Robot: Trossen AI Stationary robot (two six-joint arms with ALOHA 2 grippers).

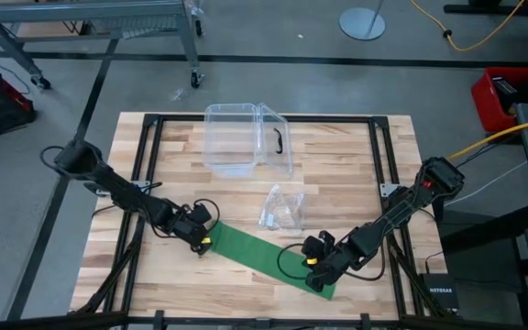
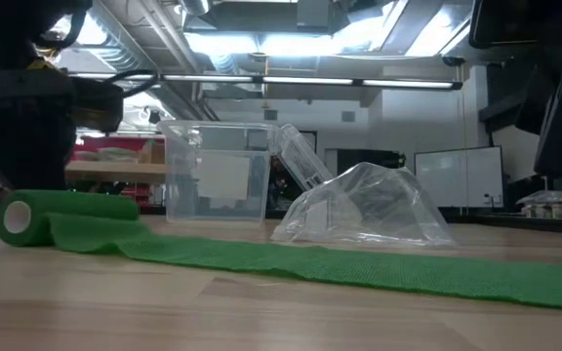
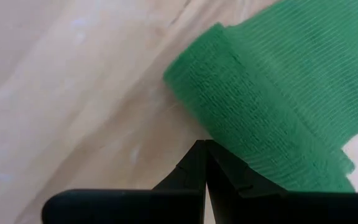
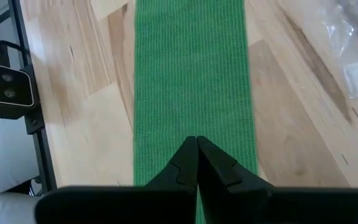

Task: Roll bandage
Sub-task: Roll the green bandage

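Note:
The green bandage (image 1: 264, 255) lies as a flat strip slanting across the near part of the wooden table. Its left end is rolled into a small cylinder (image 2: 16, 216) that rests on its side on the wood. My left gripper (image 1: 202, 242) is shut, and its tips (image 3: 204, 144) stand at the roll (image 3: 260, 106). My right gripper (image 1: 316, 278) is shut above the strip's flat right end (image 4: 191, 74). My left gripper's shut tips stand right beside the roll's outer layer (image 3: 219, 140), slanting down from the table's left. I cannot tell whether they touch it. My right gripper holds its shut fingertips above the flat strip near its right end (image 4: 196, 127), at mid width. It slants down along the strip, which lies flat on the table there.
A clear plastic box (image 1: 246, 137) with a black handle stands at the far middle. A crinkly clear wrapper (image 1: 280, 209) lies just beyond the strip. A black frame (image 1: 154, 183) runs around the tabletop. A small camera (image 4: 2, 84) sits at the near edge.

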